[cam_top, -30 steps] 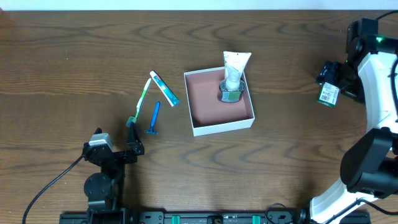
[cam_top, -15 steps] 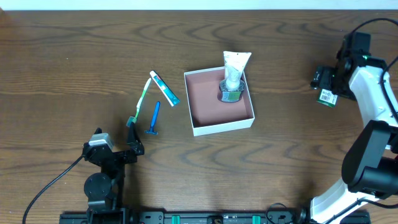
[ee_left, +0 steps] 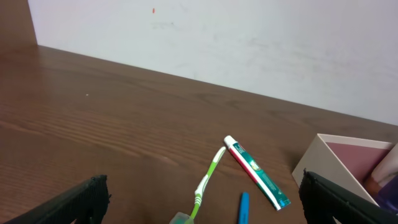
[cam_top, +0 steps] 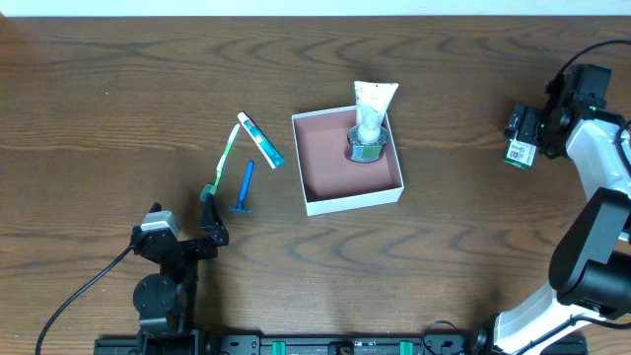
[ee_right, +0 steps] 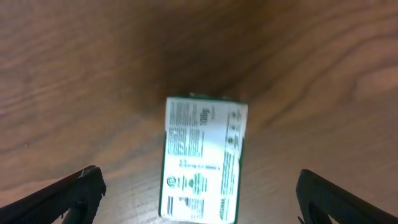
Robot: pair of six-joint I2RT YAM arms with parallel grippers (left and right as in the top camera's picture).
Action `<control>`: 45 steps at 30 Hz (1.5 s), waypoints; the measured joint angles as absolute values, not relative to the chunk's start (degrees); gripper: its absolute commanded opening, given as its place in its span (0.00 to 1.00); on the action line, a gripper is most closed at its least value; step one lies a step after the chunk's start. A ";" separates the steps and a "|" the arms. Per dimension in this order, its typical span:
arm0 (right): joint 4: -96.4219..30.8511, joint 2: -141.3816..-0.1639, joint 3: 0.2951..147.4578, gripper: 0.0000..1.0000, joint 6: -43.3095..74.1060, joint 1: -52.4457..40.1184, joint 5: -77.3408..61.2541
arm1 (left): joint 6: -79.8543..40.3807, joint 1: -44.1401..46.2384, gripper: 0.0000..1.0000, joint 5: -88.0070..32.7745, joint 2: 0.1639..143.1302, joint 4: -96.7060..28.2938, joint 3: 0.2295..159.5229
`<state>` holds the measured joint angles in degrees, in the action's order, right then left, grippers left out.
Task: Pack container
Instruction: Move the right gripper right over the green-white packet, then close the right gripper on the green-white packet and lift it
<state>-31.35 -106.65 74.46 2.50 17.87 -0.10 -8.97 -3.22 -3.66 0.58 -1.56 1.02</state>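
Where the right claw [ee_right: 199, 190] hangs: far right of the table [cam_top: 118, 89], jaws spread wide and empty.
Nearest thing: small green-white carton [cam_top: 520, 151], flat on the wood, between and just ahead of the fingertips, untouched.
Left claw [ee_left: 200, 186]: raised near the front edge, also wide and empty.
Before it: green toothbrush [cam_top: 222, 163], small toothpaste tube [cam_top: 260, 140] and blue razor [cam_top: 244, 187], all left of the box. The brush and paste meet at their far ends; I cannot tell whether they touch.
Container [cam_top: 394, 187]: mid-table, open side up, well apart from both claws.
Inside it: white tube [cam_top: 373, 108] standing cap-down in the far right corner, leaning over the far wall; a round jar with a green label sits by it, and the rest of the pink floor is bare.
Risk at the carton: it lies slightly skewed to the jaws, so an off-centre close could spin it on the smooth wood or catch only a corner.
Risk at the container: a low carry from the right could knock the leaning tube or shove the light cardboard.
In the way: only the near wall; the table between is bare.
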 measured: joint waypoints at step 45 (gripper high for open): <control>-25.26 -115.63 72.49 0.45 1.13 17.89 -3.42 | -8.97 -3.22 0.98 -3.66 0.58 -1.56 1.02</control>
<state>-25.26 -115.63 72.49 1.13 17.89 -3.42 -8.97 -3.22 -3.66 0.58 -1.56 1.02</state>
